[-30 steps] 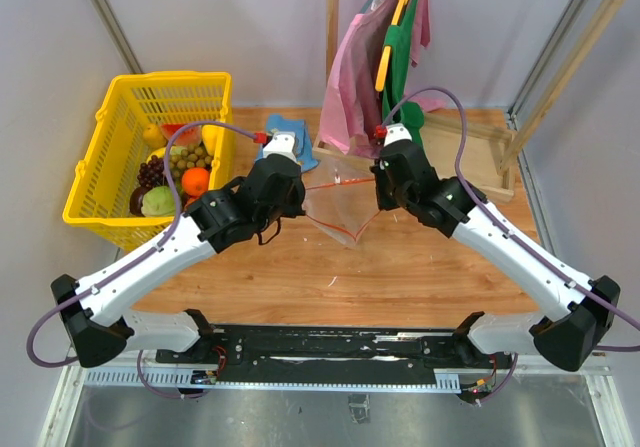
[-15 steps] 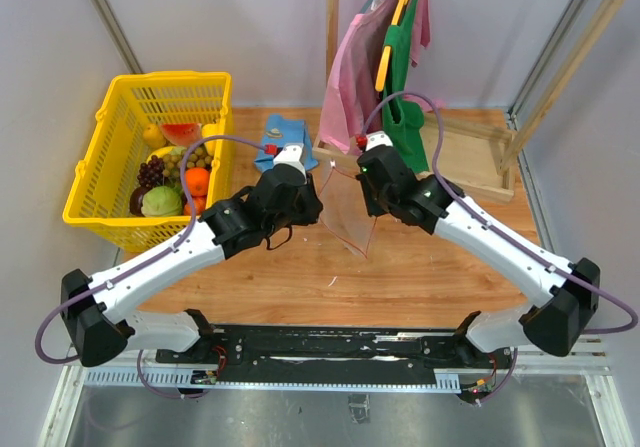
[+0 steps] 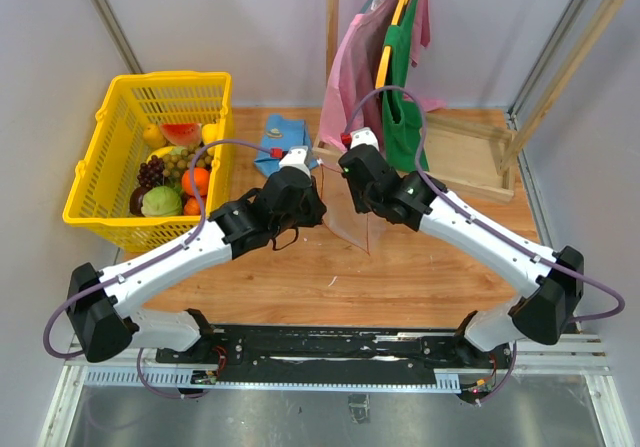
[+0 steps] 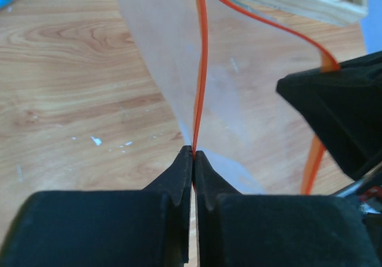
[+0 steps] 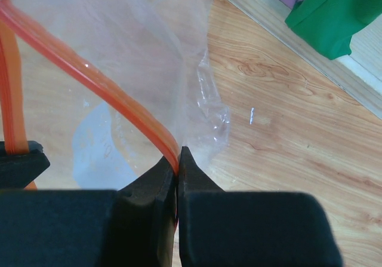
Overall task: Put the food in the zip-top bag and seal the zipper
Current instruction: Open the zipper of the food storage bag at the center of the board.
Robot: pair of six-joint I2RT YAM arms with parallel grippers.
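**Q:** How are the claws found?

**A:** The left claw [image 4: 192,153] is closed down to a narrow slit on one red lip of the zipper [image 4: 199,70]. The right claw [image 5: 178,153] is pinched the same way on the other lip. Nothing else is held by either.

**Q:** Where is the zip-top bag [image 3: 350,225] located?

**A:** It is hung between the two claws over the middle of the worktop [image 3: 400,267], with its clear body below the strip. In the left wrist view the two lips are seen joined at the end toward the far edge and parted toward the claws. The mouth is judged partly open.

**Q:** And the food [image 3: 175,172]?

**A:** All of it is seen in the yellow basket [image 3: 95,152] at the far left corner, well apart from the bag. None is noted inside the bag.

**Q:** Which relation governs the coming move?

**A:** The food lies leftward of both claws, and the left arm is the nearer. It is judged that the lip would have to be released by that claw before any fruit could be fetched.
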